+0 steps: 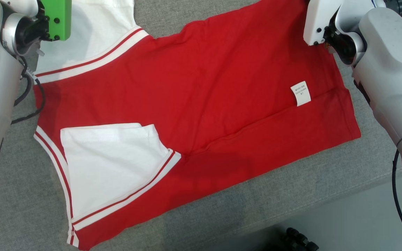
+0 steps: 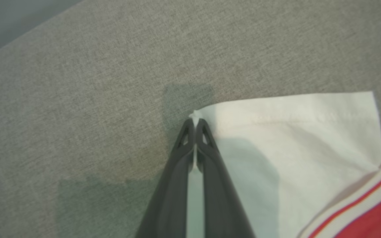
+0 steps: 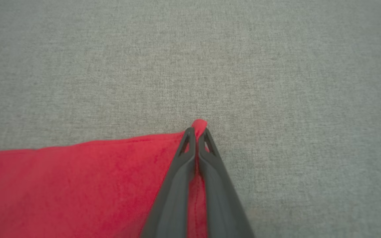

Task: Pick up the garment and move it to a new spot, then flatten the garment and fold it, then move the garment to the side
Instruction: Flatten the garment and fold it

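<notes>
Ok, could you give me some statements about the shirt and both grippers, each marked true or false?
1. The left gripper pinches a sleeve corner of the red fabric T-shirt with white sleeves. True.
2. The right gripper hangs open, touching nothing. False: it is shut on a red corner of the T-shirt.
3. A small white label lies on the T-shirt's red body. True.
4. The T-shirt is folded into a neat square. False: it lies spread on the grey woven surface.

Our left gripper and right gripper: on each we see both dark fingers pressed together at the tips.
</notes>
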